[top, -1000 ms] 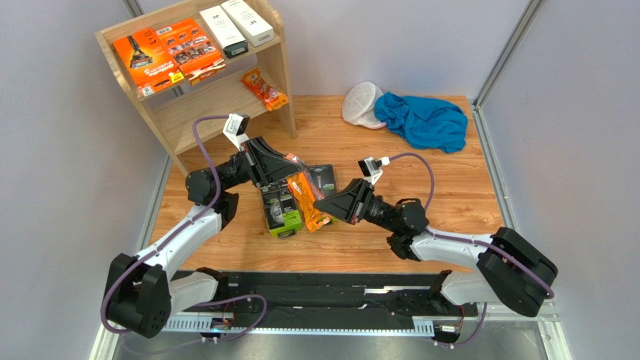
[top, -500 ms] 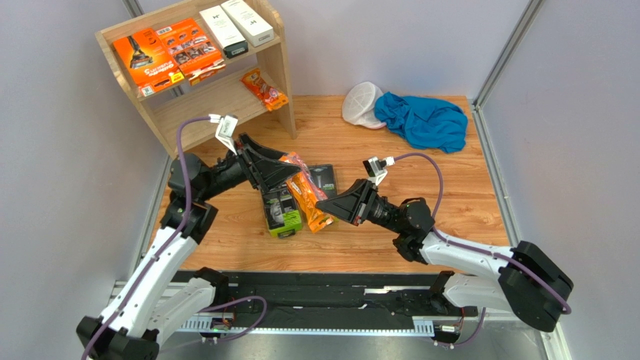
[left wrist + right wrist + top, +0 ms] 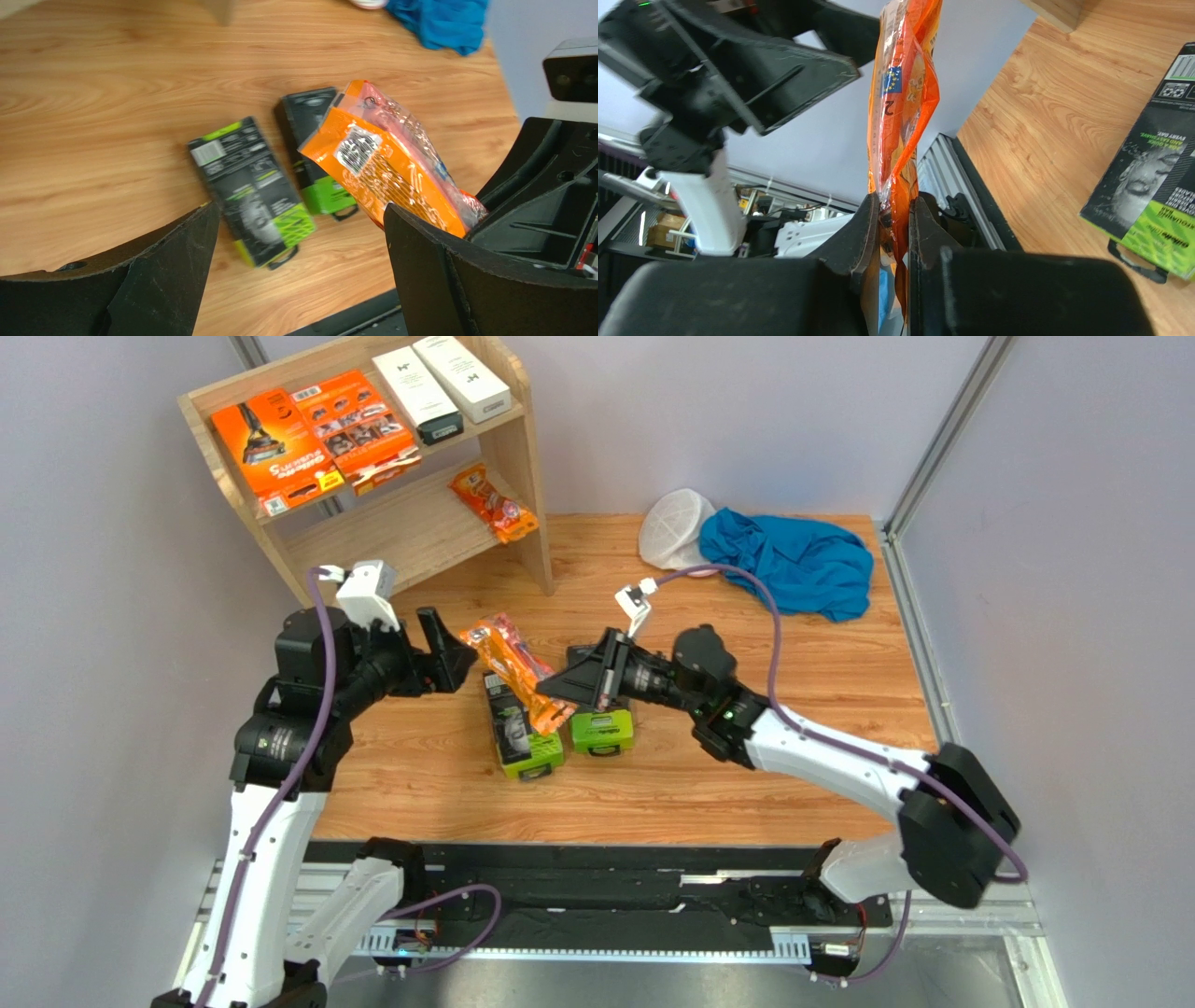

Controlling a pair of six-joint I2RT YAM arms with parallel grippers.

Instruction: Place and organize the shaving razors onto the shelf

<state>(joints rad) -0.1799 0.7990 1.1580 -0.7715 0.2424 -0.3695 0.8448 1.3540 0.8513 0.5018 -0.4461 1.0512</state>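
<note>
Two arms over a wooden bench [image 3: 842, 700]. The right end effector [image 3: 558, 689] [image 3: 893, 218] is pressed together on one end of a small orange packet [image 3: 511, 665] [image 3: 382, 164] [image 3: 903, 105], which projects from its fingertips towards the left arm and is held off the bench. The left end effector [image 3: 446, 661] [image 3: 300, 210] is spread wide and grips nothing; the free end of the packet lies just beside its fingertips, apart from both fingers [image 3: 168, 273].

Below the held packet, two black-and-lime packs [image 3: 522, 735] [image 3: 253, 192] lie flat on the bench, one under the left end effector's opening, the other [image 3: 601, 728] [image 3: 316, 157] under the right end effector.

Beyond the left end effector stands the shelf [image 3: 530, 490]. Its upper tier carries two flat orange packs [image 3: 274, 448] and two white boxes [image 3: 417, 392]; its lower tier carries a second orange packet [image 3: 494, 501].

Beyond the right end effector, well apart, lie a blue cloth [image 3: 786, 560] and a white mesh cap [image 3: 676, 529], touching.
</note>
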